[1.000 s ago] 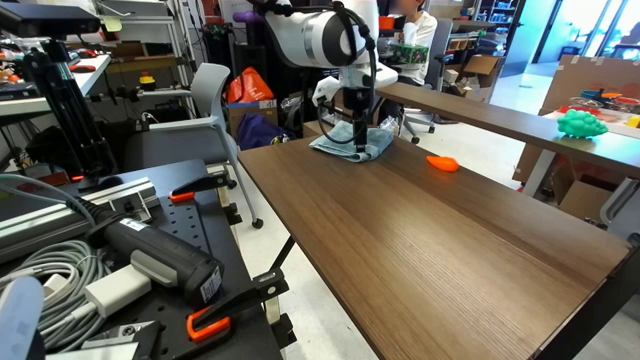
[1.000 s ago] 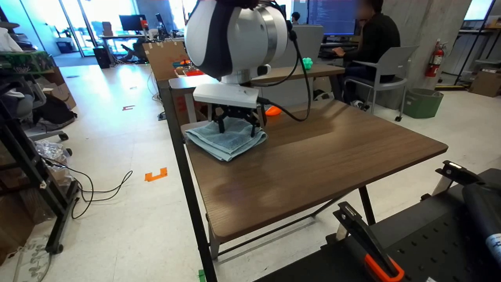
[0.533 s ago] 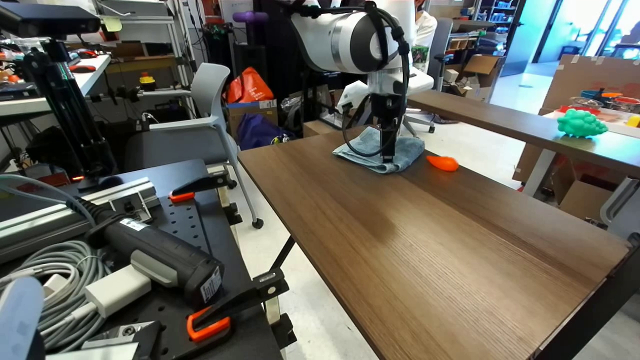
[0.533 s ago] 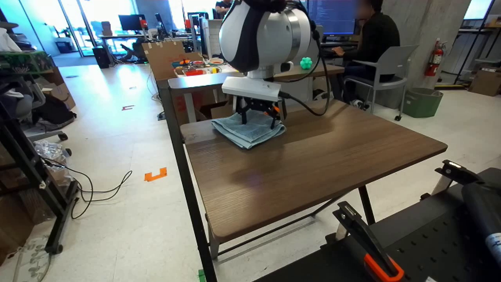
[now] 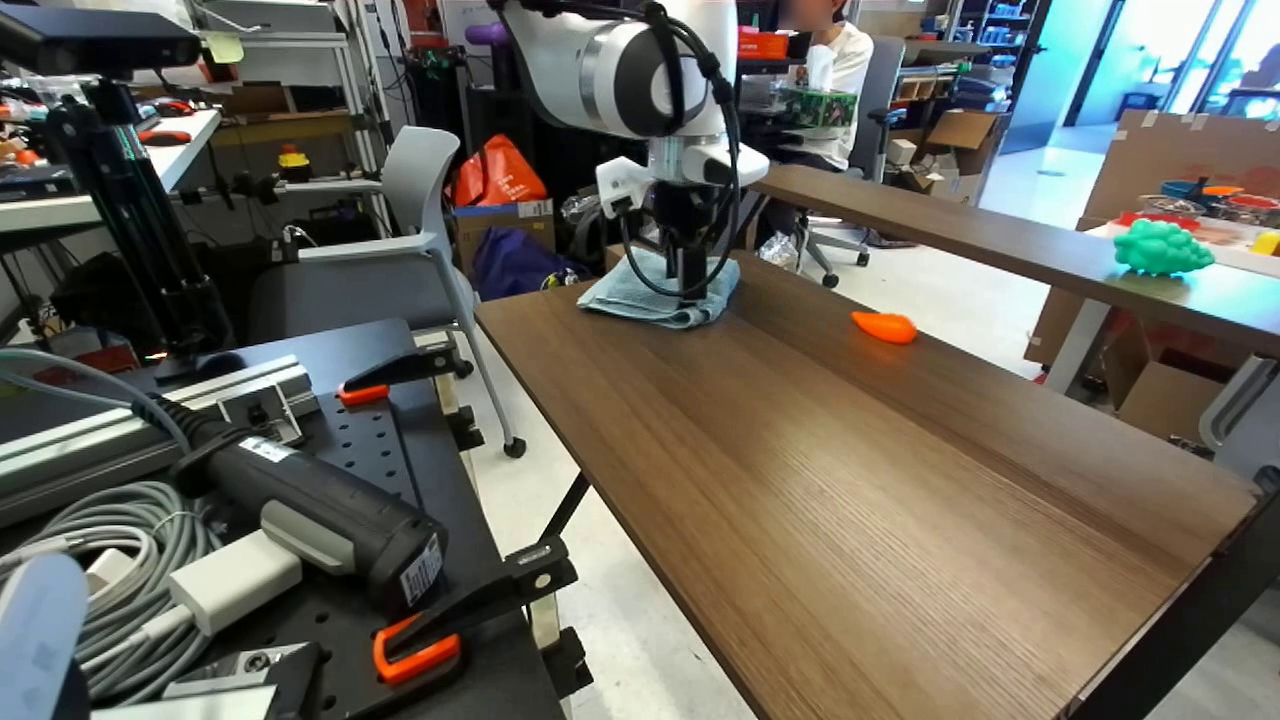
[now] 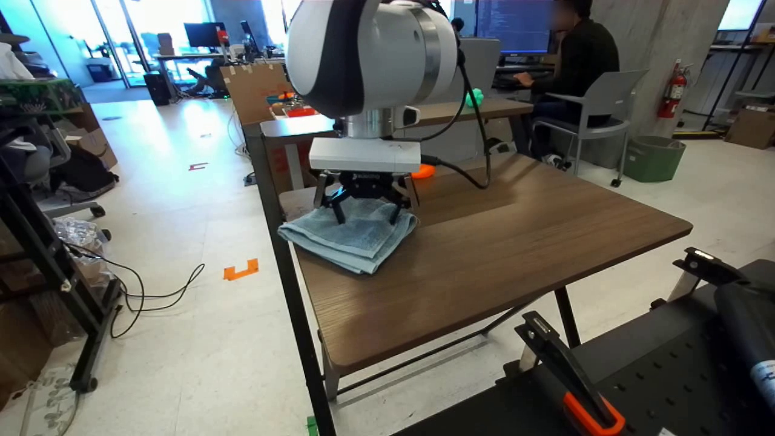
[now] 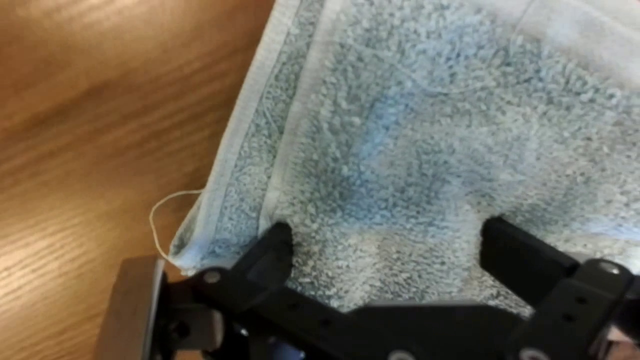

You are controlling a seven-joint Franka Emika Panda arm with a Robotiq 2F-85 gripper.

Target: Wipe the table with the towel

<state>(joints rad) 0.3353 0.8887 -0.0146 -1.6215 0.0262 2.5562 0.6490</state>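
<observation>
The dark brown wood-grain table (image 5: 850,500) shows in both exterior views (image 6: 484,260) and fills the left of the wrist view (image 7: 100,125). The folded light blue-grey towel (image 5: 625,297) lies flat near one end of it. In an exterior view the towel (image 6: 357,251) has one corner at the table's short edge. My gripper (image 6: 367,221) points down onto the towel, its fingers spread and the tips touching the cloth. In the wrist view the towel (image 7: 400,140) shows between and ahead of the wide-apart fingertips (image 7: 387,229). No pinched fold shows between them.
A small orange object (image 5: 885,327) lies near the long edge of the table, also visible in an exterior view (image 6: 423,172). A separate table beyond holds a green bumpy object (image 5: 1163,247). A black bench with clamps (image 5: 470,600) stands beside the table. A grey chair (image 5: 400,230) is near.
The gripper and towel first slid together toward the orange object, then back past their starting place toward the table's short end. The fingers stay spread. The orange object has not moved.
</observation>
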